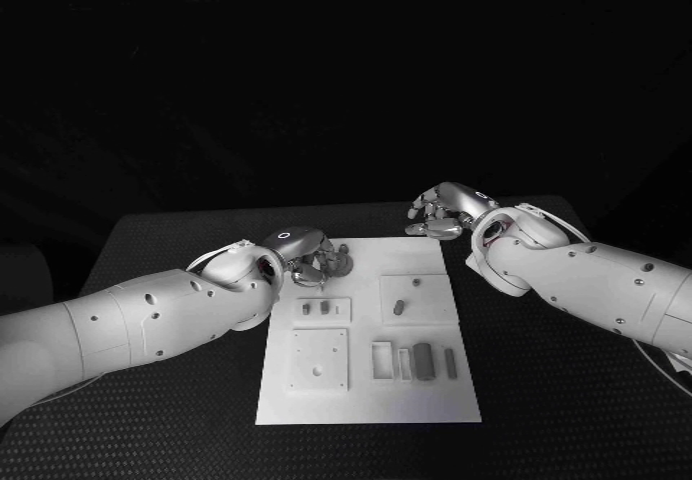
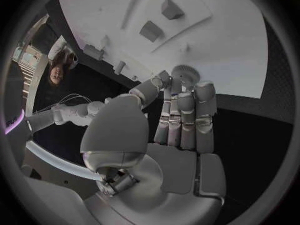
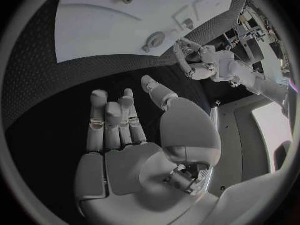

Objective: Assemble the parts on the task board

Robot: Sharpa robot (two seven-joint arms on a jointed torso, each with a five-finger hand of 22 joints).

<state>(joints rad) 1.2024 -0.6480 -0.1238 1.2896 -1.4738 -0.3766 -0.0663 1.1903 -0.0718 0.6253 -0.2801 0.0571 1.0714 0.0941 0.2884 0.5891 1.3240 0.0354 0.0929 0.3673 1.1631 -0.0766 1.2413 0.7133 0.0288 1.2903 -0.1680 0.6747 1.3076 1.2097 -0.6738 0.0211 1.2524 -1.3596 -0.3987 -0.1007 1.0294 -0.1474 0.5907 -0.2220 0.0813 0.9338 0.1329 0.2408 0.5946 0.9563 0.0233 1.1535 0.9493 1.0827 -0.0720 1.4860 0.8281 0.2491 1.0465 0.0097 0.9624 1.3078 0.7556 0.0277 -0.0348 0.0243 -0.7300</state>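
- Black table (image 1: pixel 173 240) in a dark room, with the white board (image 1: pixel 418 400) flat in the middle.
- At the board's far left corner: left hand (image 1: pixel 310 262), fingers curled and pressed side by side, thumb brought across toward them.
- Just past those fingertips (image 2: pixel 187 97), close to the board's edge: a small toothed wheel (image 2: pixel 185 75). Cannot tell whether pinched, merely touched, or lying free on the board.
- Risk here, as a judgement: if only nudged and not properly gripped, could slide the wheel over the near edge onto the table, or tip it on its rim. Curled, closed fingers likely to push more than grasp.
- Further risk: may snag the low raised blocks (image 1: pixel 320 310) just beside the hand if the wrist drops while reaching.
- Nearer the robot, toward the board's right: dark oblong parts (image 1: pixel 423 358) lying by open slots (image 1: pixel 382 360), well apart from both hands and not yet handled.
- Off the board's far right corner, over the bare table: right hand (image 1: pixel 440 215), fingers loosely spread, palm empty, touching nothing.
- Risk on this side, judged small: a sweep inward from there could knock the short peg (image 1: pixel 415 282) standing on the nearest block.
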